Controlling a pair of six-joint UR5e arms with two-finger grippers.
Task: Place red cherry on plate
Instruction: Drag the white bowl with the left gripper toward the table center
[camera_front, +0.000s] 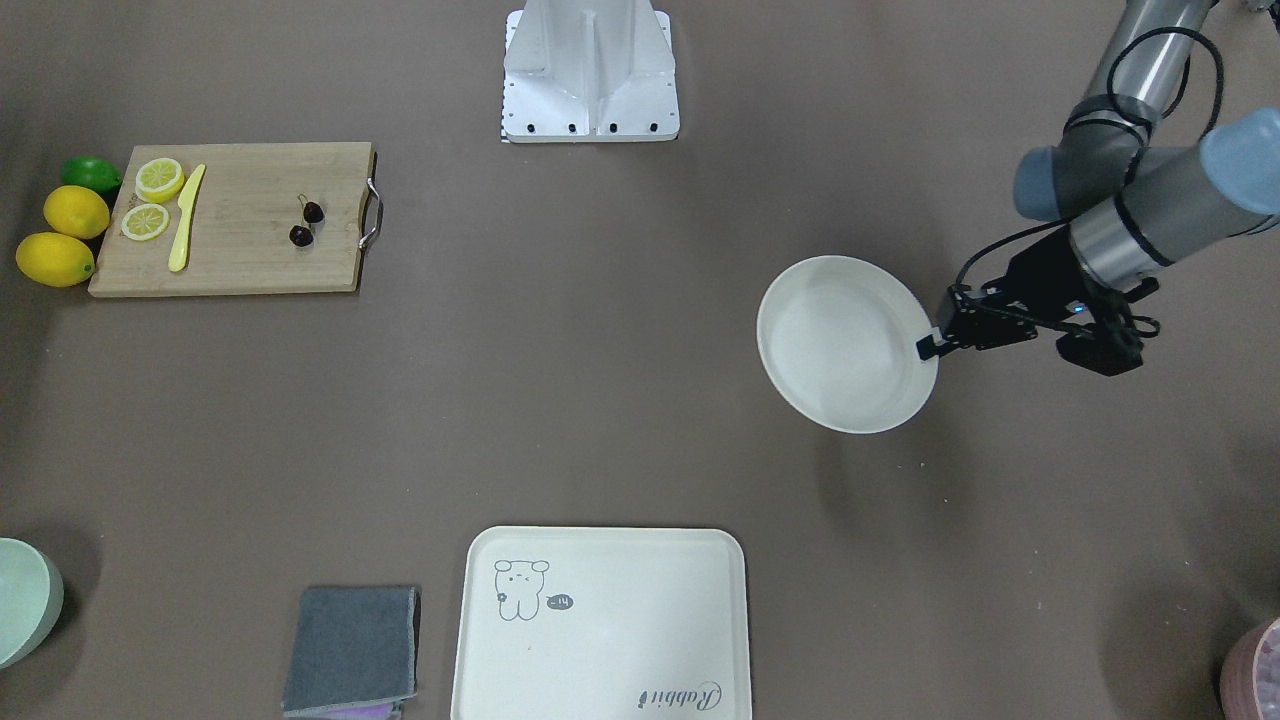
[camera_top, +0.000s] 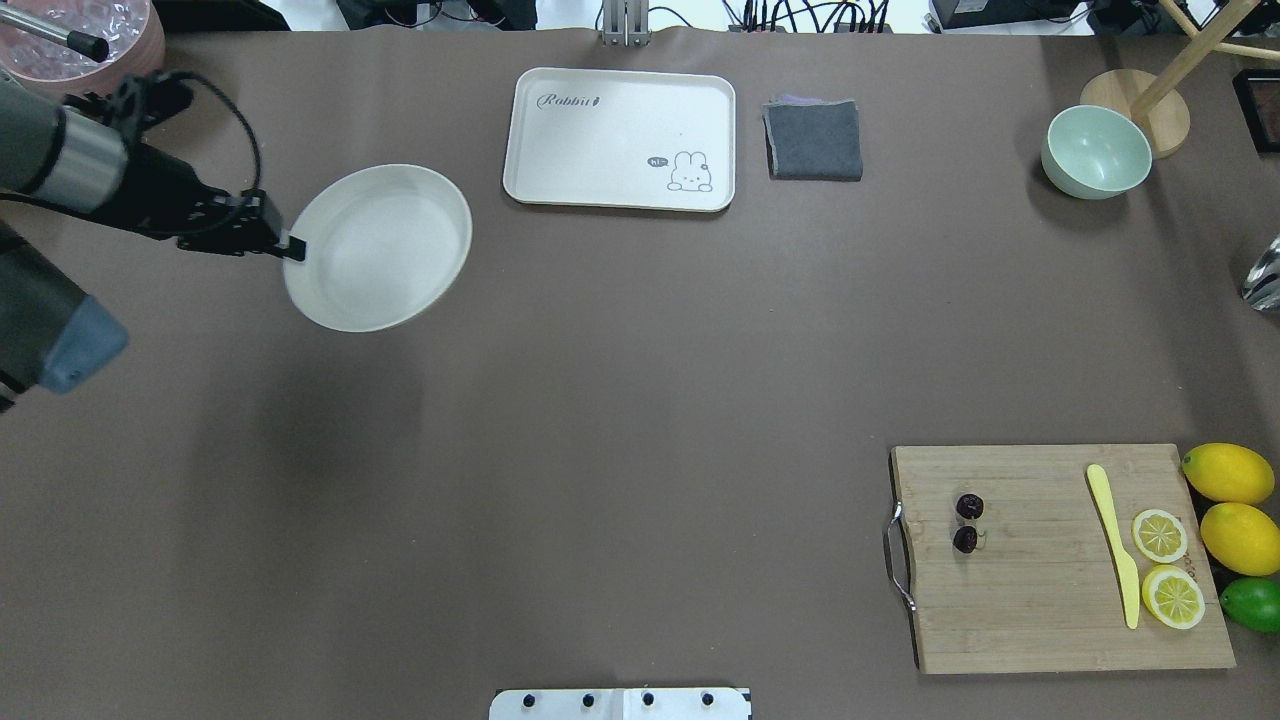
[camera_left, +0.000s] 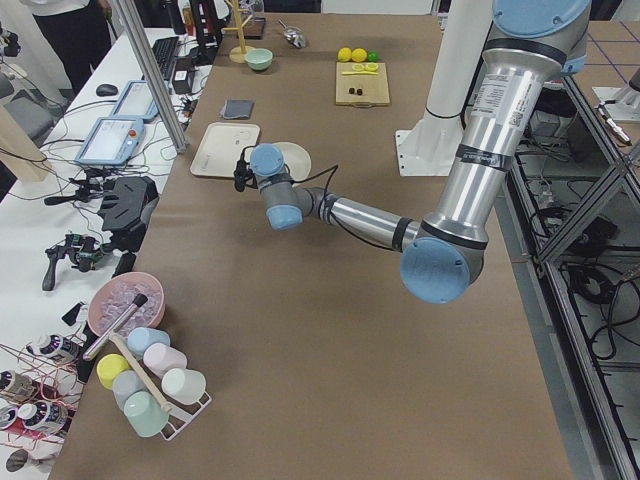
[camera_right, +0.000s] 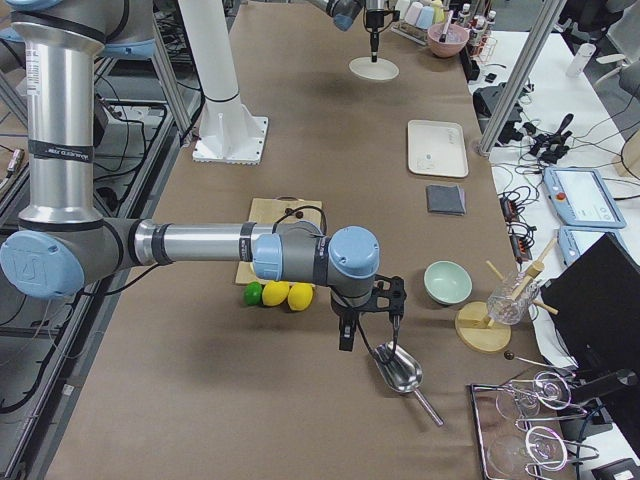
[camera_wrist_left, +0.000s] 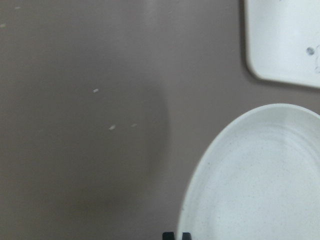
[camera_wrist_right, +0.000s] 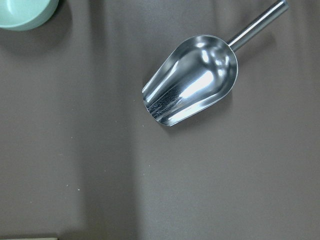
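The red cherry (camera_top: 968, 522), a dark pair on thin stems, lies on the wooden cutting board (camera_top: 1040, 630) near its metal handle, at the table's near right; in the front-facing view the red cherry (camera_front: 307, 222) is at far left. The cream plate (camera_top: 380, 250) is far across the table on the left. My left gripper (camera_top: 292, 246) is shut on the plate's left rim, and the plate (camera_front: 840, 345) looks slightly tilted. My right gripper (camera_right: 368, 330) hangs over a metal scoop, far from the cherries; it is open.
A yellow knife (camera_top: 1115, 545), two lemon slices, two lemons (camera_top: 1230, 500) and a lime (camera_top: 1252, 603) sit at the board's right end. A rabbit tray (camera_top: 620, 140), grey cloth (camera_top: 813, 140) and mint bowl (camera_top: 1095, 150) line the far edge. The scoop (camera_wrist_right: 192, 80) lies at the right.
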